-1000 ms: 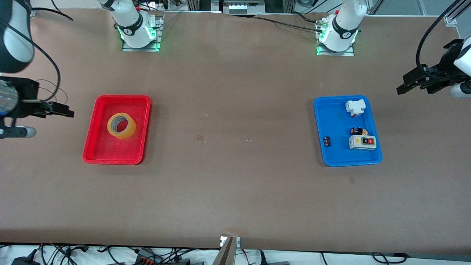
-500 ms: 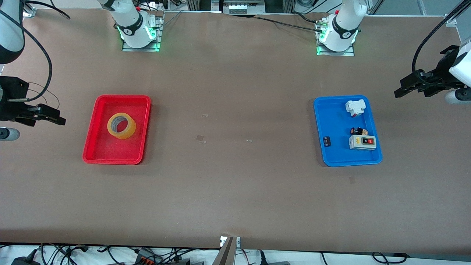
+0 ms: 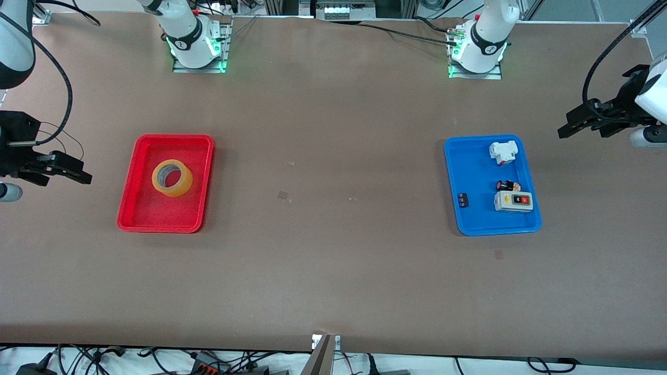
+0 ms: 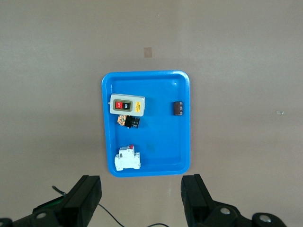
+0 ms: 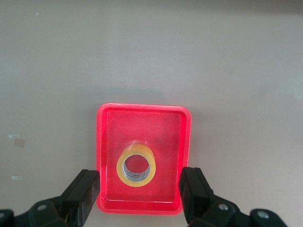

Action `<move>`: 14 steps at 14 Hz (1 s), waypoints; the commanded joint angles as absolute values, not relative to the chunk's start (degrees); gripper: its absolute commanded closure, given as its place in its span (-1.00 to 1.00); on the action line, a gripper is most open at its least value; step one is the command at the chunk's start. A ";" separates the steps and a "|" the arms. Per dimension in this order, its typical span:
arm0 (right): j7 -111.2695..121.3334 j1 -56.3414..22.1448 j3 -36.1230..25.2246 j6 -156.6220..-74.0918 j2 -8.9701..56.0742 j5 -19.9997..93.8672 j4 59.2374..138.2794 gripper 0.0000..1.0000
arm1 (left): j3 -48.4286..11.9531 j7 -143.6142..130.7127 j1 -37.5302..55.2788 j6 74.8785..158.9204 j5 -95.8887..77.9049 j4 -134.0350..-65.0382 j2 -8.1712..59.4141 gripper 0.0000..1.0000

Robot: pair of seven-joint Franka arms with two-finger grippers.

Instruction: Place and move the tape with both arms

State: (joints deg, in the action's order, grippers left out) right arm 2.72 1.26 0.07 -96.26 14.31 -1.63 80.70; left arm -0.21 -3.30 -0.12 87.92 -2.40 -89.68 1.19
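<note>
The tape (image 5: 136, 164) lies flat in the red tray (image 5: 105, 142), below the right gripper (image 5: 140, 194), whose jaws are wide and empty. The left gripper (image 4: 141, 198) waits wide open over the blue tray (image 4: 182, 118). Picking up has not begun; next the right gripper should drop down onto the ring.

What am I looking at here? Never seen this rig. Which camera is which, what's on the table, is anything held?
Two white robot arms are bolted along one edge of a brown table. The wide picture comes from a high camera facing them. The other two come from cameras on each arm's wrist, looking down past its own black fingers.

The right gripper hangs open beside the red tray, holding nothing. In that tray lies the tape, a yellow ring. The right wrist view shows the same tape from above.

The left gripper hangs open and empty at the table's other end, near the blue tray. That tray holds a grey switch box, a white breaker and two small dark parts.
</note>
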 commanded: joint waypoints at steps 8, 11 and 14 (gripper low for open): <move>3.34 1.67 0.00 -100.12 -1.75 -0.61 101.25 -1.00 | -1.05 -3.69 0.00 87.28 -1.85 -88.51 1.23 -1.00; 3.43 1.76 -0.09 -99.67 -3.60 -0.97 101.25 -1.00 | -1.14 -3.78 0.00 87.28 -1.49 -88.59 1.23 -1.00; 3.43 1.76 0.00 -99.75 -3.60 -0.53 101.60 -1.00 | -2.11 -3.78 0.00 87.28 -1.41 -89.03 1.32 -1.00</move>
